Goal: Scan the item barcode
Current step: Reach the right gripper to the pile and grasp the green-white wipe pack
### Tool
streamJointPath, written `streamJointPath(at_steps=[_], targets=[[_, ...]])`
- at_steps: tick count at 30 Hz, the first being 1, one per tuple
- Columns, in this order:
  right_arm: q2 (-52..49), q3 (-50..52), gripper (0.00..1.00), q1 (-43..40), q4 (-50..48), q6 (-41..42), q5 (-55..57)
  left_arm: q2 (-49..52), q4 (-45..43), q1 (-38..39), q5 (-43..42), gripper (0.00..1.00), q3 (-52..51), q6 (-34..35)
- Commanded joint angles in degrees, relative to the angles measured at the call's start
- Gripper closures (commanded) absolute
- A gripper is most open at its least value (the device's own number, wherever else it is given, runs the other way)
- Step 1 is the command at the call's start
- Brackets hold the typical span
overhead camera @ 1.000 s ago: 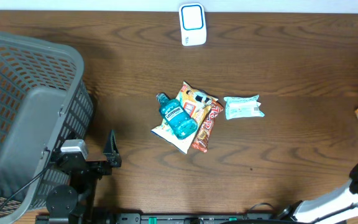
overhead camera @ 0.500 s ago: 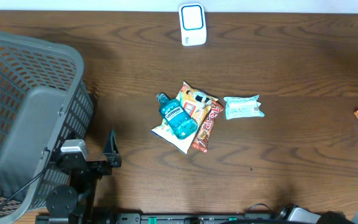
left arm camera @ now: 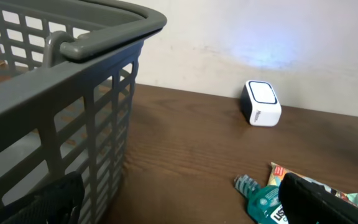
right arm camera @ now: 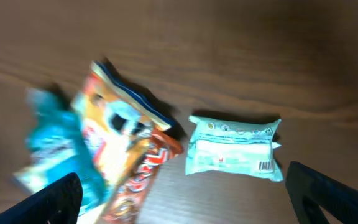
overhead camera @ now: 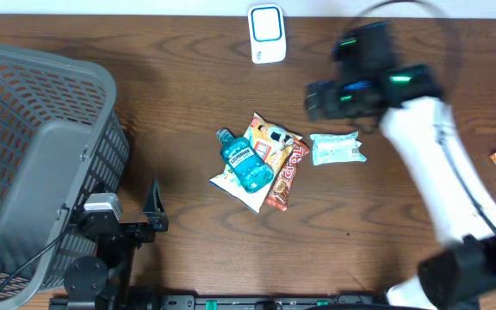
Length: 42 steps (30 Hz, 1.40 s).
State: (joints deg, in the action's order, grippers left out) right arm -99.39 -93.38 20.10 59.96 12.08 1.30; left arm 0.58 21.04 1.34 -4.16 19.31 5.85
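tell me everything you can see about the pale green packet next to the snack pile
The pale green packet is a small soft pillow pack, plastic film by its look, mint at the crimped ends, whiter and printed in the middle. A small barcode faces up near one corner. It lies flat on the wooden table, just right of the snack pile, seemingly with a narrow gap between. Nothing grips it.

Bare table (right arm camera: 241,43) around packet (right arm camera: 234,147), snacks (right arm camera: 126,146) near
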Motion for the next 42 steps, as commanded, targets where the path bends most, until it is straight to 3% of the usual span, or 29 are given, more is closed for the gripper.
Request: streamJointPath(at_steps=[1,10,19,25,27,29,30,31,32,37,42], targets=[[-6.1,0.5,0.05,4.1,0.9,0.5,16.7,-0.4,0.0,0.0,0.3,0.00,0.5,0.3],[-17.8,0.5,0.11,7.6,0.4,6.4,24.6,-0.4,0.0,0.0,0.3,0.00,0.5,0.3],[-27.7,0.5,0.31,8.1,2.7,6.8,24.8,-0.4,-0.1,0.0,0.3,0.00,0.5,0.3],[-34.6,0.5,0.31,7.9,6.9,11.5,25.4,-0.4,0.0,0.0,0.3,0.00,0.5,0.3],[-37.1,0.5,0.40,7.7,7.8,11.7,24.8,-0.4,0.0,0.0,0.3,0.00,0.5,0.3],[-39.4,0.5,0.57,7.6,8.8,11.6,23.3,-0.4,0.0,0.0,0.3,0.00,0.5,0.3],[-40.3,0.5,0.69,7.6,9.4,11.5,21.9,-0.4,-0.1,0.0,0.3,0.00,0.5,0.3],[-41.1,0.5,0.88,7.6,9.8,11.2,20.3,-0.4,0.0,0.0,0.3,0.00,0.5,0.3],[-41.5,0.5,0.96,7.6,10.0,11.0,18.2,-0.4,-0.1,0.0,0.3,0.00,0.5,0.3],[-39.4,-1.2,0.99,7.6,10.2,7.8,8.9,-0.4,0.0,0.0,0.3,0.00,0.5,0.3],[-29.7,-4.8,0.99,6.0,10.0,1.7,-6.2,-0.4,0.0,0.0,0.3,0.00,0.5,0.3]])
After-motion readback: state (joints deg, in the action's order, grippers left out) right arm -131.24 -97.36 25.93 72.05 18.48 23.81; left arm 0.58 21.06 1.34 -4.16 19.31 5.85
